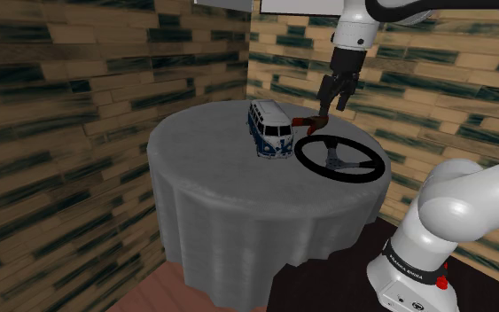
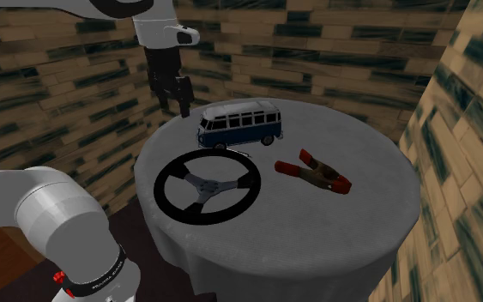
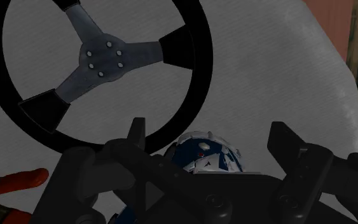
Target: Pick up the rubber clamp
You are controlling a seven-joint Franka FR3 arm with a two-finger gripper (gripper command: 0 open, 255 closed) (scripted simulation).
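Observation:
The clamp [image 2: 315,172] is brown with red tips and lies flat on the grey round table [image 2: 316,232], between the steering wheel and the table's right side in the second exterior view. In the shoulder view the clamp [image 1: 310,120] peeks out just below my fingers. My black gripper [image 1: 331,108] hangs open in the air above the table, holding nothing. From the second exterior view the gripper [image 2: 174,107] is up beside the van, well away from the clamp. In the wrist view the gripper [image 3: 210,137] stands wide, with a red clamp tip [image 3: 18,181] off to one side of it.
A blue and white toy van [image 2: 240,125] stands on the table next to a black steering wheel [image 2: 167,194] with a grey hub. Grey cloth drapes over the table edge [image 1: 238,239]. Brick-patterned walls surround the table closely.

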